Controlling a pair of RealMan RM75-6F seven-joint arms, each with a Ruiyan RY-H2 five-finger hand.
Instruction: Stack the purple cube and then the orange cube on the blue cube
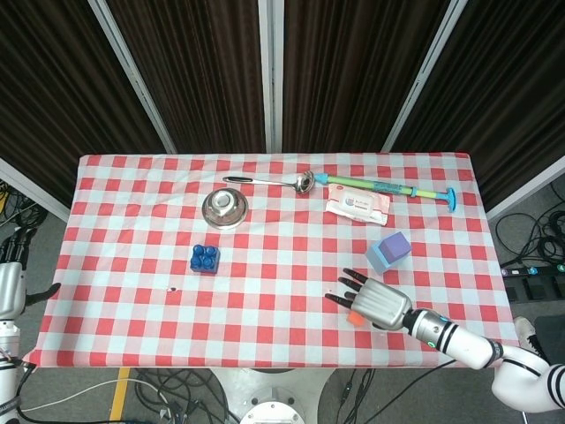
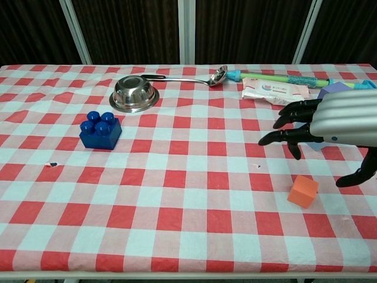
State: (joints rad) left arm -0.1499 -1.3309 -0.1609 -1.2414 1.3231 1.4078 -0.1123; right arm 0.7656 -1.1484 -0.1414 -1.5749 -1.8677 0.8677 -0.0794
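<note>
The blue studded cube (image 1: 205, 259) (image 2: 101, 131) stands left of the table's middle. The purple cube (image 1: 388, 252) sits to the right; in the chest view only its top (image 2: 333, 89) shows behind my right hand. The orange cube (image 2: 303, 191) lies near the front right edge, and in the head view only a corner of it (image 1: 353, 318) peeks from under the hand. My right hand (image 1: 372, 300) (image 2: 330, 125) hovers over the orange cube, fingers spread, holding nothing. My left hand (image 1: 12, 265) hangs off the table's left edge, fingers straight and empty.
An upturned steel bowl (image 1: 224, 208) (image 2: 134, 93) stands behind the blue cube. A ladle (image 1: 274, 181) (image 2: 194, 76), a pack of wipes (image 1: 357, 204) (image 2: 275, 91) and a green and blue rod (image 1: 393, 187) (image 2: 277, 76) lie along the far side.
</note>
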